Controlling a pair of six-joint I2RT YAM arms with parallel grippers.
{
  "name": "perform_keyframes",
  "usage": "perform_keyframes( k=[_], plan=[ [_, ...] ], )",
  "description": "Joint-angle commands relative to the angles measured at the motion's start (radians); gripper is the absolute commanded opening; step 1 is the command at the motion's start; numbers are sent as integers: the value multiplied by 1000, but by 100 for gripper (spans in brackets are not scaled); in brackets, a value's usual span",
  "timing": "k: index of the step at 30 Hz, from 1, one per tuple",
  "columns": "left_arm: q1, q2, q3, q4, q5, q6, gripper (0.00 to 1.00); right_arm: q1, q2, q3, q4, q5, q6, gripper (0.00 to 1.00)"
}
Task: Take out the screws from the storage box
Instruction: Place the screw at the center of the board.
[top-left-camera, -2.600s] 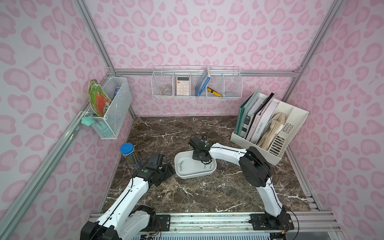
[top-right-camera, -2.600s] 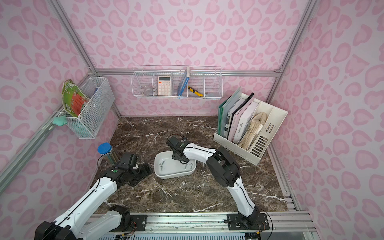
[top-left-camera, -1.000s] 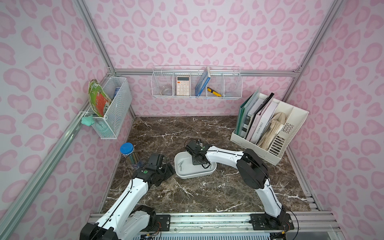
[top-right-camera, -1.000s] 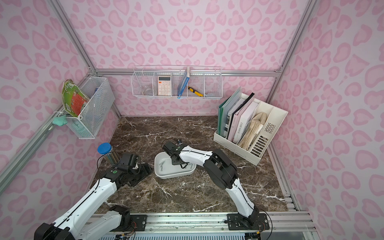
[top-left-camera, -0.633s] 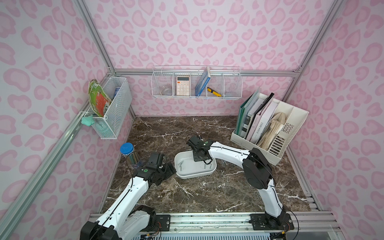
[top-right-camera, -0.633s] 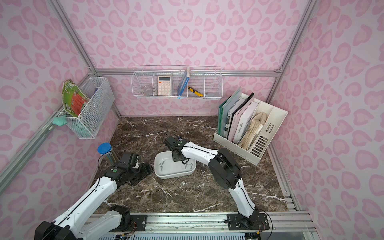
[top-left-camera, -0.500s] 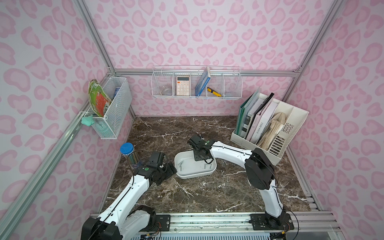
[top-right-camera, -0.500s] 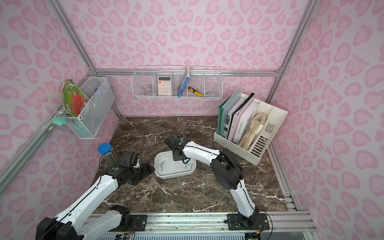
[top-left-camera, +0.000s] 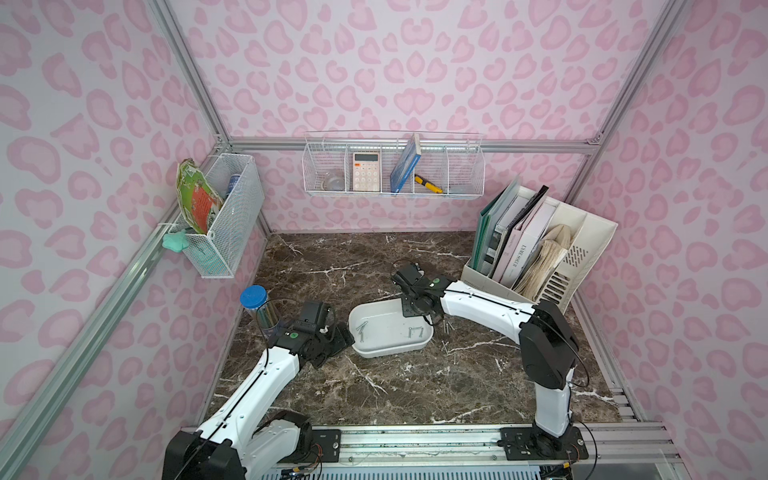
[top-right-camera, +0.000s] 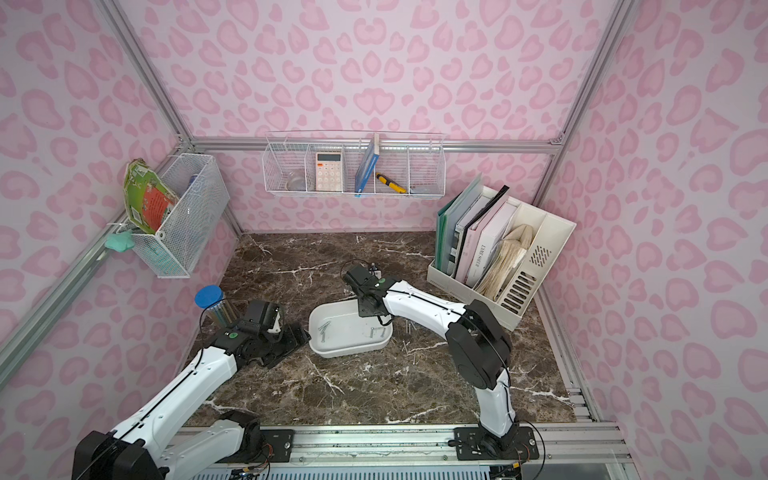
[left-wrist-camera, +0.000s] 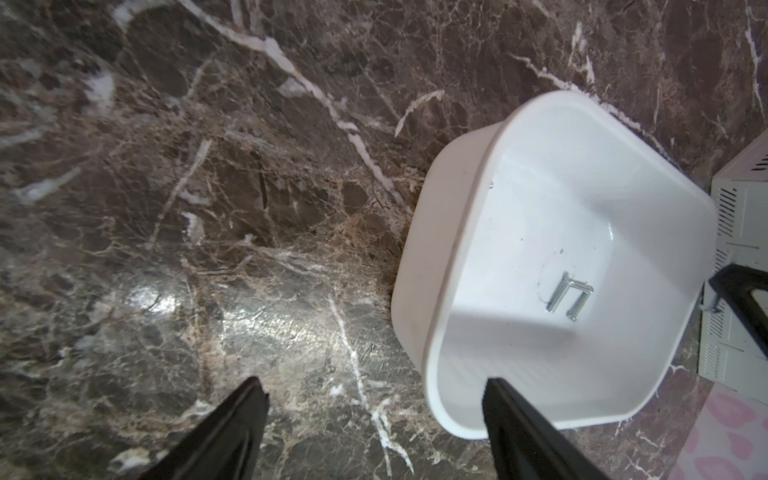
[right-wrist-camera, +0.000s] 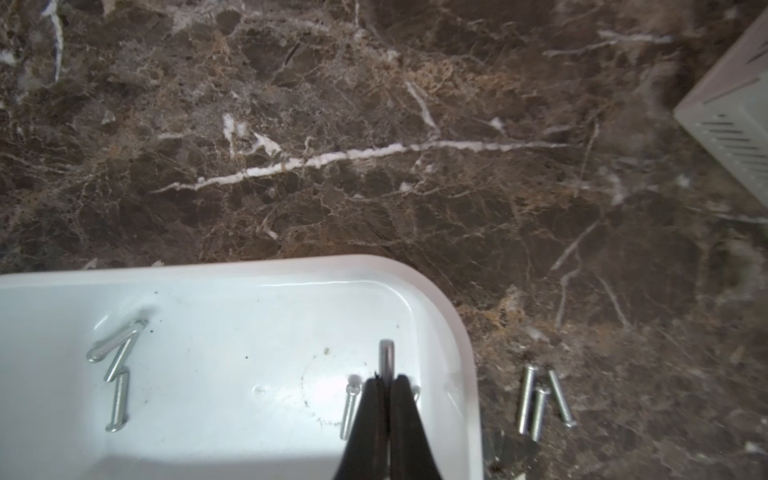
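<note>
In both top views, a white wire basket (top-left-camera: 465, 166) is hanging on the back wall, holding a calculator (top-left-camera: 367, 171), a leaning blue book (top-left-camera: 405, 164) and a yellow cutter (top-left-camera: 428, 184). A file organiser (top-left-camera: 590, 249) is standing on the marble tabletop (top-left-camera: 332, 257), holding folders (top-left-camera: 519, 237). A blue-capped container (top-left-camera: 257, 305) is standing near a side basket (top-left-camera: 237, 216) carrying a green-and-orange packet (top-left-camera: 195, 199).

Both top views: mounted high at the front edge, facing down and toward the back wall (top-left-camera: 395, 62). Wide, with the whole table (top-left-camera: 415, 386) in frame.
Left wrist view: close, looking down on the table and the tray (left-wrist-camera: 419, 266) side.
Right wrist view: closer, straight down on a tray corner, with screws (right-wrist-camera: 539, 411) beside it.
All four share the tray.
</note>
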Motion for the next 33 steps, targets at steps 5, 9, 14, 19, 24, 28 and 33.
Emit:
perform_keyframes(
  k=[5, 9, 14, 19, 24, 28, 33],
  plan=[
    [-1, 16, 15, -8, -9, 5, 86, -61, -148, -139, 18, 64, 18, 0],
    [0, 19, 18, -6, -12, 7, 86, -102, -199, -263, 59, 42, 21, 0],
    [0, 35, 25, -3, 12, 11, 86, -109, -207, -380, 146, 12, 19, 0],
    [0, 42, 24, 2, 8, 10, 86, -108, -208, -467, 214, -23, 21, 0],
    [0, 44, 30, -1, 10, 8, 86, -90, -208, -511, 240, -32, 25, 0],
    [0, 40, 30, -1, 9, 5, 86, -82, -202, -520, 233, -30, 33, 5],
    [0, 32, 39, -18, -2, 3, 87, -73, -192, -510, 221, -35, 35, 10]
  ],
)
